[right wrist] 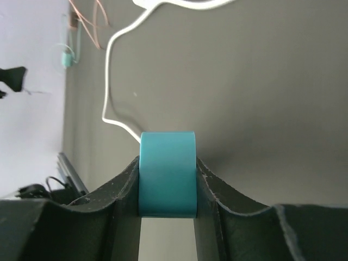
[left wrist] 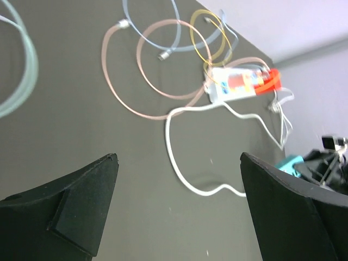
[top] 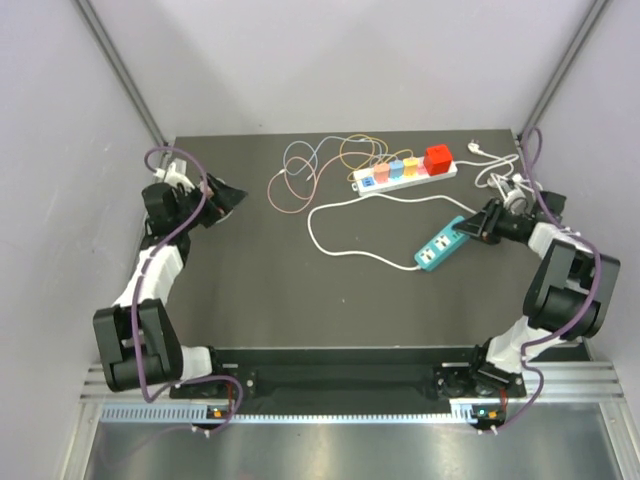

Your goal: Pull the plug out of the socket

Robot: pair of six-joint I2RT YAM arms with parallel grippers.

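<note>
Two power strips are in view: one white power strip lying on the tabletop near the far edge and one teal power strip held above it by the right pincer toward the right edge. Sitting in the white one are what look like five coloured plugs, one big and red and four smaller, though the small ones are crowding too close for a sure count. At least three thin cables, pink, blue and yellow, are looping by the far edge, and two arms are reaching in, one carrying the left pincer and one the right pincer.
</note>
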